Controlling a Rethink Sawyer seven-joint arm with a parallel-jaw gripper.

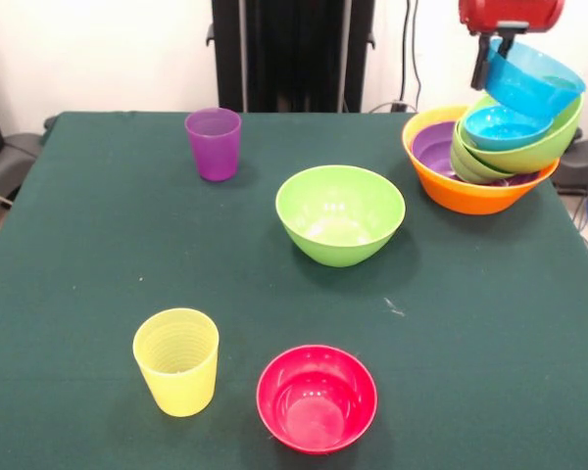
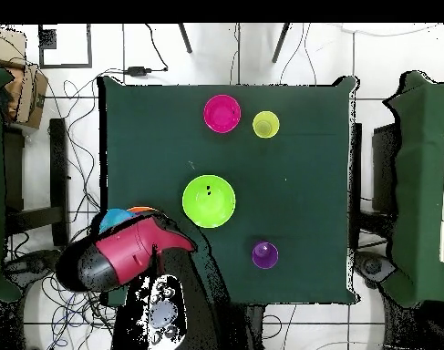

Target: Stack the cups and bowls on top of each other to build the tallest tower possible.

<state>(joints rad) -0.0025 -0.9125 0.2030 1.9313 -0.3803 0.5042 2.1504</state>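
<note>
Gripper (image 1: 492, 54) clamps rim of tilted blue bowl (image 1: 534, 80), its mouth facing upward, above the tower (image 1: 490, 157) at the table's (image 1: 88, 235) far corner edge. Green bowl (image 1: 340, 213), pink bowl (image 1: 317, 397), purple cup (image 1: 214, 143), yellow cup (image 1: 176, 360) stand upright, well apart.

Even, bright light from above fell on the dark green cloth-covered table (image 1: 98, 245), leaving only soft shadows close under the glossy lime green plastic bowl (image 1: 340, 213) and the ribbed pale yellow plastic tumbler (image 1: 176, 360), both well away from the gripper (image 1: 492, 61). Pale highlights glinted inside the glossy pink-red plastic bowl (image 1: 317, 398). Both views were in focus.
</note>
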